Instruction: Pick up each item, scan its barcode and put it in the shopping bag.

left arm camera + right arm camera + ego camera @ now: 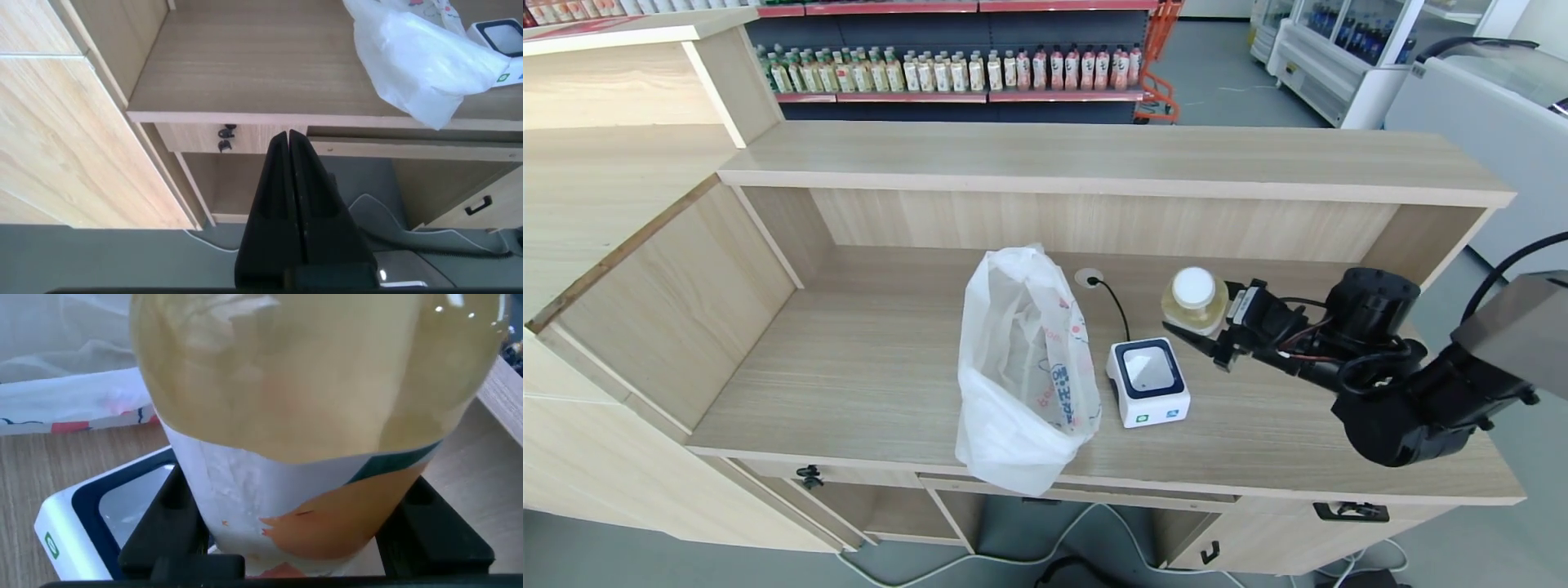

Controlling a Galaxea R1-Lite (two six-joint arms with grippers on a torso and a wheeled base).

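While the left tool point(288, 139) sits fully closed, the right tool point(1199, 317) clamps the bottle point(1193, 290).

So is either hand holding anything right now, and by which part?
The right hand grips the bottle by its labelled body, with a finger on each side. The left hand is shut and holds nothing.
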